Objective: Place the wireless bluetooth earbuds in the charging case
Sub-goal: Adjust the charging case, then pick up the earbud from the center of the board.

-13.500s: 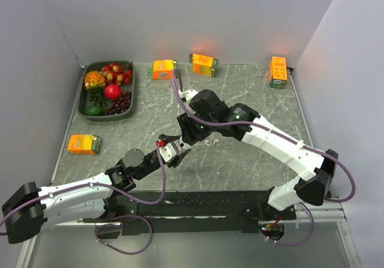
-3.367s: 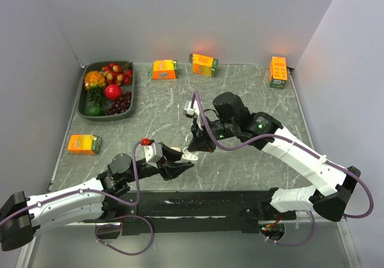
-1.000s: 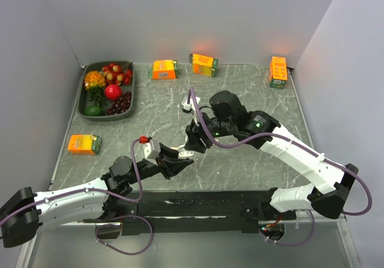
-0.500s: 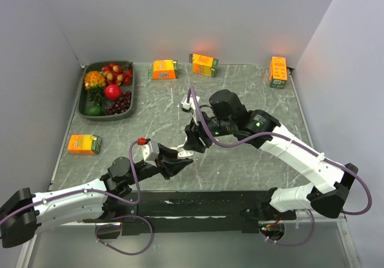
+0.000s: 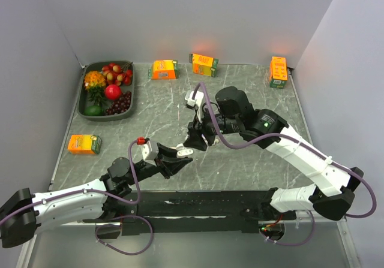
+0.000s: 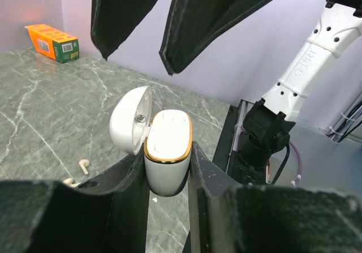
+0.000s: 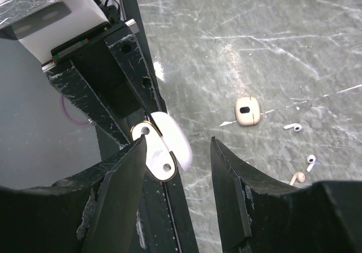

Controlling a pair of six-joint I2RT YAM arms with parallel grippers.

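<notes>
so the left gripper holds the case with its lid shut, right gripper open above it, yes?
No, the lid is open, as the left wrist view shows. The left gripper does hold the case, right gripper open above it.

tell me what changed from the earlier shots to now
The right arm shifted rightward, its elbow swinging out toward the table's right edge. The right gripper now hangs open just above the open charging case. The left arm turned its wrist a little, and the left gripper has closed on the case. The fruit tray and the orange cartons stayed put.
</notes>
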